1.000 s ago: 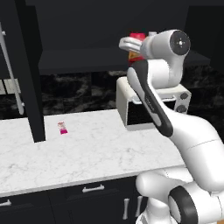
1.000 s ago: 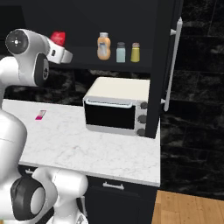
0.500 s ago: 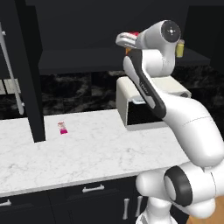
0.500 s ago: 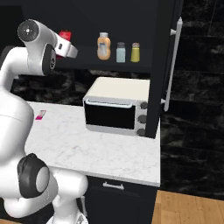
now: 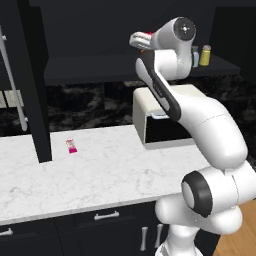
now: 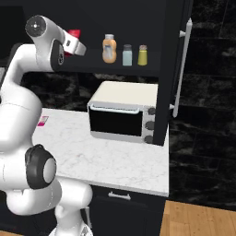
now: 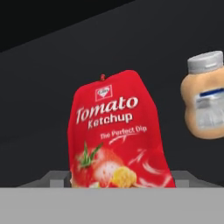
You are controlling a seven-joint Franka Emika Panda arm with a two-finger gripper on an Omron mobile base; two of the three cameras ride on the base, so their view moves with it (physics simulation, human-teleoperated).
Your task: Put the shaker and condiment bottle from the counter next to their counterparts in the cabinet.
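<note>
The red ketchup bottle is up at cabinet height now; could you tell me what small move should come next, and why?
Probably carry the condiment bottle forward, deeper into the cabinet: the end effector holds it short of its counterpart on the cabinet shelf.

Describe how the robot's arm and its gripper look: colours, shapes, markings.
The arm is glossy white, built of rounded, bulging segments. Dark grey discs and rings mark its joints, one at the top and one on the base. The gripper is a pale white-grey block. No cables are visible.
</note>
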